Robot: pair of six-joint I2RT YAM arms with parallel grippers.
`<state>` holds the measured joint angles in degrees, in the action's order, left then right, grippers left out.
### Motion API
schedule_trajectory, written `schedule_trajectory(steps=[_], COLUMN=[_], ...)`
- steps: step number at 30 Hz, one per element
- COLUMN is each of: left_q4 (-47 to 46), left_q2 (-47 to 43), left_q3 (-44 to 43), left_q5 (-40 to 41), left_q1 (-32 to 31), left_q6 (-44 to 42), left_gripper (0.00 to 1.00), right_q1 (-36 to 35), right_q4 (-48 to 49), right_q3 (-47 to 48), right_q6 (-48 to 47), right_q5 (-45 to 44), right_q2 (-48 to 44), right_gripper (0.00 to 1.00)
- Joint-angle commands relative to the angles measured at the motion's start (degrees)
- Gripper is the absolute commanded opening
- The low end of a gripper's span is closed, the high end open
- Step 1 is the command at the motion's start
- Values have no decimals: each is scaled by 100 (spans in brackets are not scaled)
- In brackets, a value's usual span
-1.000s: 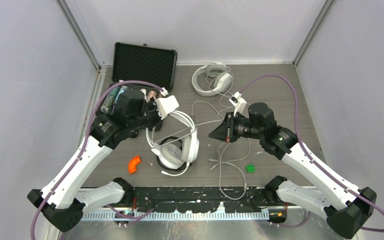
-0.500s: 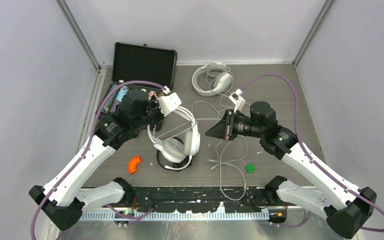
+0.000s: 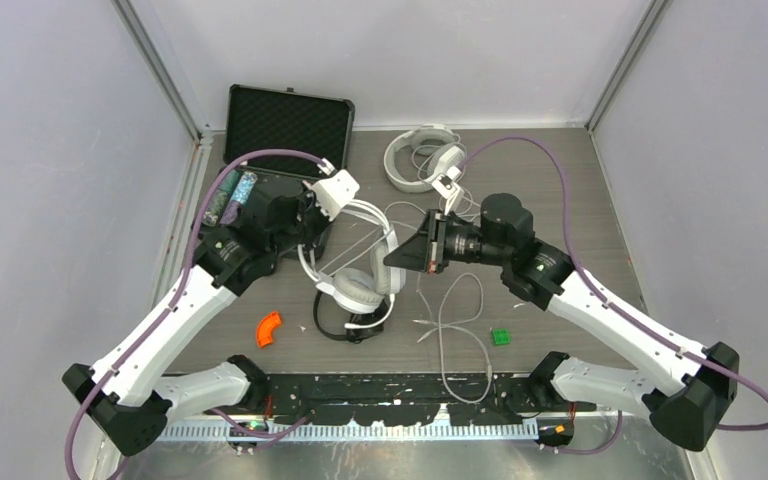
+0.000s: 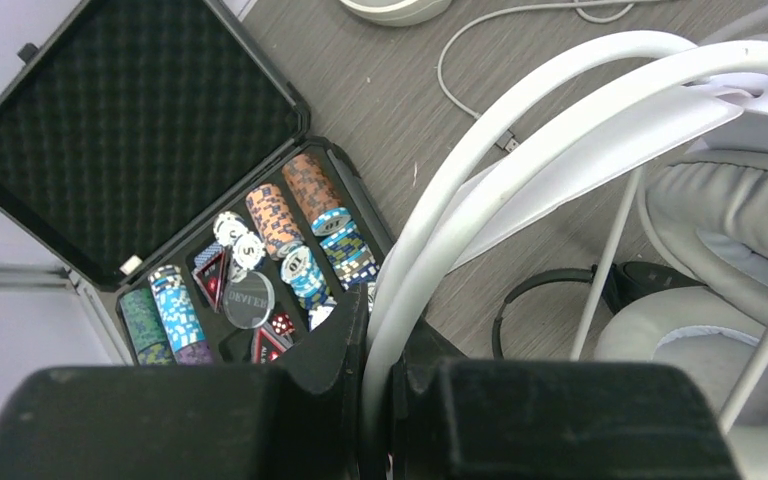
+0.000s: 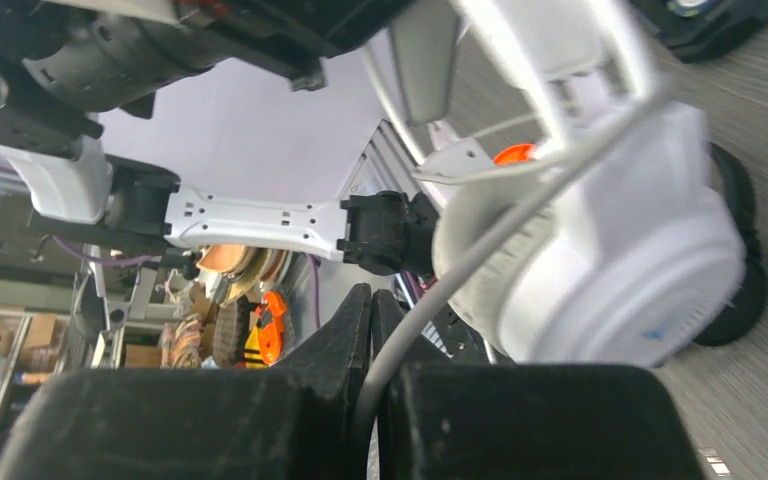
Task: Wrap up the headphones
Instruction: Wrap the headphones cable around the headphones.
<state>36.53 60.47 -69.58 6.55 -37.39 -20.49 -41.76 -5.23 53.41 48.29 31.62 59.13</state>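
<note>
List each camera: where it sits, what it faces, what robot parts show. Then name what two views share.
Top external: above and behind, looking down at the table; both arms show, left gripper, right gripper.
Left wrist: looks down past its fingers at the poker chip case.
Right wrist: looks sideways along the pale cord; its fingers show.
Shared: all three show the white headphones.

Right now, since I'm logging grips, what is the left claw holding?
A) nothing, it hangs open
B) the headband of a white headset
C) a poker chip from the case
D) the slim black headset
B: in the left wrist view the left claw is shut on the curved band of the white headset, while the right claw pinches a pale cord.
</note>
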Motion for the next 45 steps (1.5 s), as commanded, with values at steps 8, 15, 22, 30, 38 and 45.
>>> schedule_trajectory(steps=[8,15,22,30,38,45], left_q4=[67,-32,293,413,197,237], left_q2=[464,464,876,1081,816,638], left_q3=[-772,-837,-1303,-1656,-1643,-1725], left_q5=[938,1359,2085,2211,1922,1735], left_q1=[36,35,30,33,32,38], left_q6=[1337,2173,3209,4481,5697,6261], left_gripper=[0,0,0,0,0,0], right_q1=[-927,-1166,-1351,-1747,-2209,-2718], right_q4=[488,696,1167,816,1020,1665], right_q3=[923,895,611,368,-113,-594], right_q6=[-240,-368,-554,-1559,-2725,-3390], right_q5=[-456,-845,-1192,-2228,-3723,-4680], right_q2=[665,784,583,427,434,607], right_gripper=[12,13,15,18,18,18])
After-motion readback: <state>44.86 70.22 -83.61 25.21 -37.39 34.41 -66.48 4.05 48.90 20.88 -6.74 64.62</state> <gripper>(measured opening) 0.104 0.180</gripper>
